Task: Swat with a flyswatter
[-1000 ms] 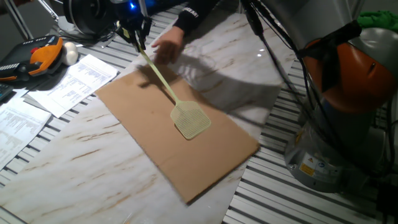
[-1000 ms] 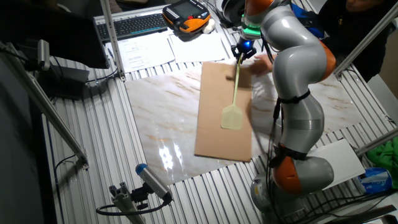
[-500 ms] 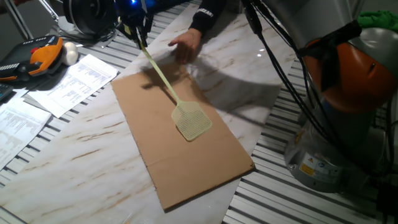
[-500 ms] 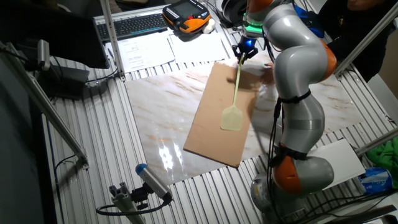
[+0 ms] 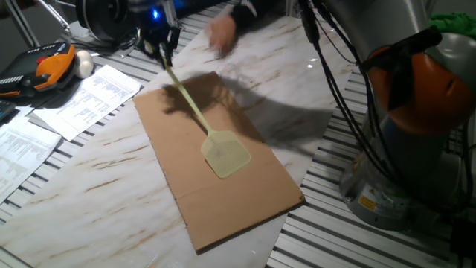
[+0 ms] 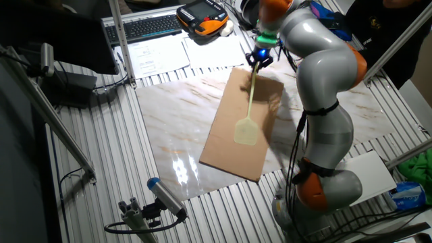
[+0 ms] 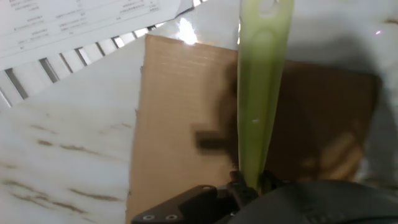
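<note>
My gripper (image 5: 162, 46) is shut on the end of the flyswatter's handle. The flyswatter (image 5: 192, 110) is pale yellow-green, with a long thin handle and a small square mesh head (image 5: 226, 155). It slants down from the gripper over a brown cardboard sheet (image 5: 223, 201), its head blurred just above the sheet. In the other fixed view the gripper (image 6: 257, 57) holds the flyswatter (image 6: 249, 101) over the cardboard (image 6: 229, 145). In the hand view the handle (image 7: 260, 87) runs up from the jaws over the cardboard (image 7: 180, 112).
A person's blurred hand (image 5: 222, 30) is at the far table edge behind the cardboard. Printed papers (image 5: 82, 97) and an orange pendant (image 5: 52, 65) lie to the left. The robot base (image 5: 405, 112) with cables stands at the right. A keyboard (image 6: 145, 27) lies at the back.
The swatter swung left and its head dropped closer to the cardboard. The person's hand pulled back away from the cardboard, which they had rotated earlier.
</note>
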{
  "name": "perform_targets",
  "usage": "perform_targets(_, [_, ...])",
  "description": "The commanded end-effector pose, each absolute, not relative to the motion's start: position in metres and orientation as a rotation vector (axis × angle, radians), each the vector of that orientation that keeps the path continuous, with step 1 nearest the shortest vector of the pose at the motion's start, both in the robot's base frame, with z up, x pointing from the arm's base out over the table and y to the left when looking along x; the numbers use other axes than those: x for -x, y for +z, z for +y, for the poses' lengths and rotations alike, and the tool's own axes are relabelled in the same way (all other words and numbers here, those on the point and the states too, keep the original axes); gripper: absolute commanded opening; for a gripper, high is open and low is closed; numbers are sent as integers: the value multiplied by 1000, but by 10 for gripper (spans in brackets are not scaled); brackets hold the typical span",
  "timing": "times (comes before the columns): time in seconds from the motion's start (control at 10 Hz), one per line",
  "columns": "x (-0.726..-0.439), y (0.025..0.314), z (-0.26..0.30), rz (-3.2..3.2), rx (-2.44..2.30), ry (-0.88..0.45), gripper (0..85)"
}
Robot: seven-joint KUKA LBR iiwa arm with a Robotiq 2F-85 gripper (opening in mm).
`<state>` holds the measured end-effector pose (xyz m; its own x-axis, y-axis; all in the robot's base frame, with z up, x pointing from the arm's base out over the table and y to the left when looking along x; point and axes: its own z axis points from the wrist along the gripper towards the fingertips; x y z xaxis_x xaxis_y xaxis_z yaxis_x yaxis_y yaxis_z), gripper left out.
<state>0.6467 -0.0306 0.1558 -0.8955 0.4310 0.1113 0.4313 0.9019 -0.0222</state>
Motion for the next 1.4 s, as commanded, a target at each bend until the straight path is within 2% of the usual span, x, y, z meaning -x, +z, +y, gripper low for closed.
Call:
perform_targets(0.0, [-649,143,-27,-3030,682,25,0])
perform_targets(0.4, [-651,111,-24,-3128,638,13,0])
perform_targets(0.6, [-650,108,-22,-3109,642,1,0])
perform_targets(0.7, [-650,110,-20,-3107,634,22,170])
perform_targets(0.8, [-649,109,-19,-3109,625,35,170])
perform_targets(0.9, [-649,109,-19,-3106,622,34,340])
perform_targets(1.0, [-649,109,-19,-3102,618,20,340])
perform_targets(1.1, [-650,108,-19,-3100,618,18,510])
perform_targets(1.3, [-652,99,-18,-3113,611,8,510])
